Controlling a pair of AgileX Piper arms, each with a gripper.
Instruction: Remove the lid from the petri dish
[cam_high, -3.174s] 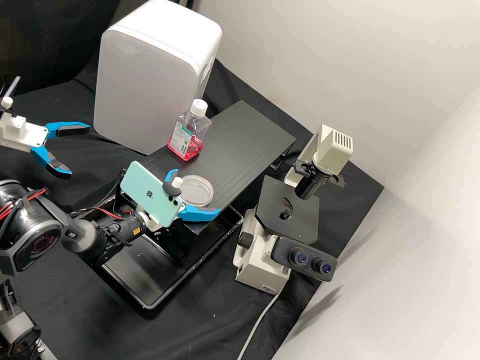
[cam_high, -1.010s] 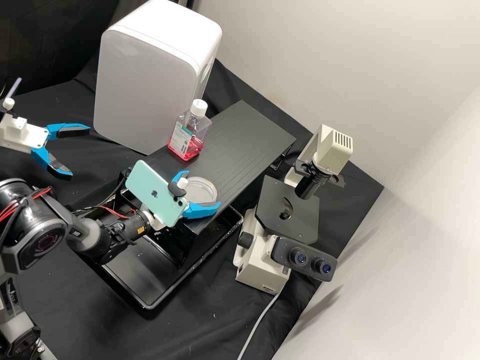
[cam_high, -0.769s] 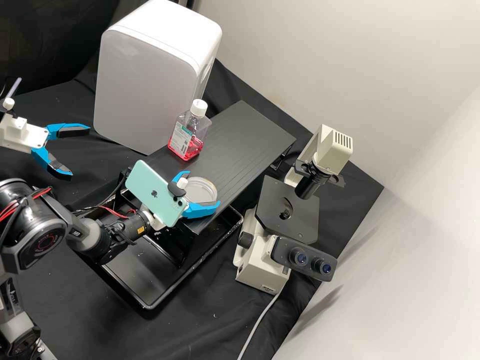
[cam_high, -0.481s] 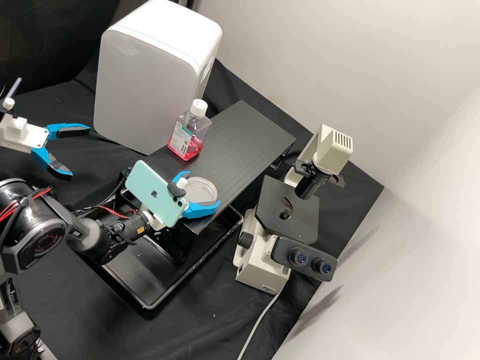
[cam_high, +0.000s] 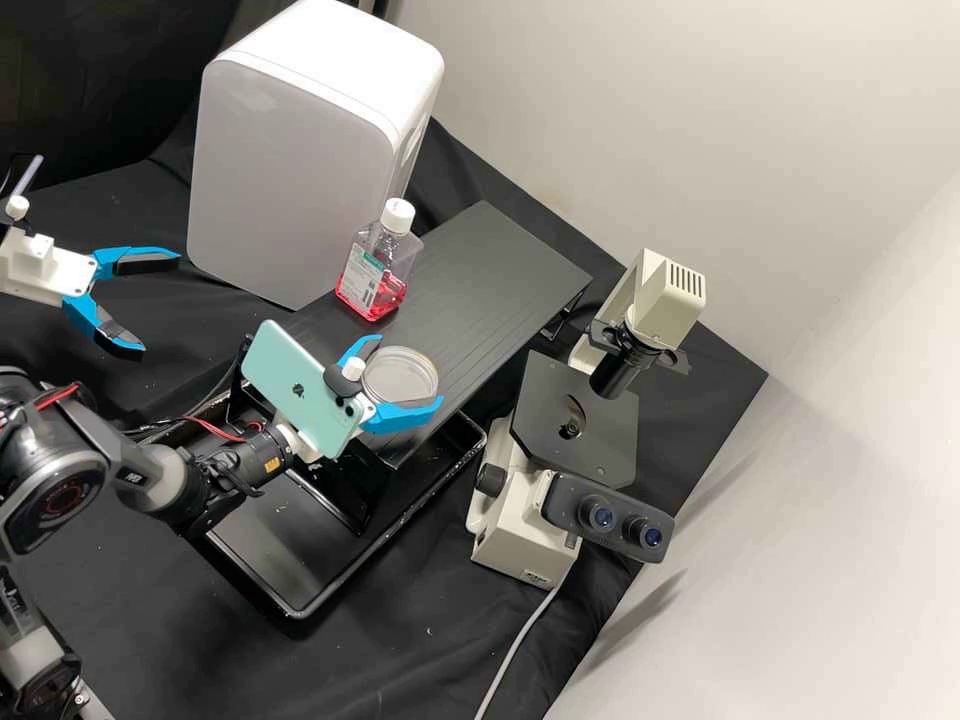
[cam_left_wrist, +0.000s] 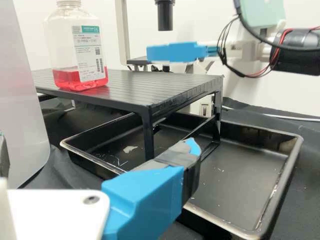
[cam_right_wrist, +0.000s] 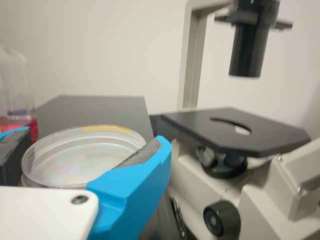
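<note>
The clear round petri dish (cam_high: 400, 374) is at the near corner of the black ribbed platform (cam_high: 490, 280), held between the blue fingers of my right gripper (cam_high: 402, 377). In the right wrist view the dish (cam_right_wrist: 82, 155) fills the space between the fingers, and the gripper (cam_right_wrist: 80, 146) is shut on its rim. I cannot tell whether the lid has parted from the base. My left gripper (cam_high: 135, 300) hangs open far off to the left over the black cloth, with nothing in it. One of its fingers (cam_left_wrist: 175, 162) shows in the left wrist view.
A bottle of red liquid (cam_high: 378, 262) stands on the platform behind the dish. A black tray (cam_high: 300, 592) lies under the platform. A microscope (cam_high: 590, 430) stands right of it, and a white box (cam_high: 300, 140) at the back left.
The right gripper's fingers closed in on the dish, and in the last half second gripper and dish rose slightly and drew back to the left. The left arm kept still.
</note>
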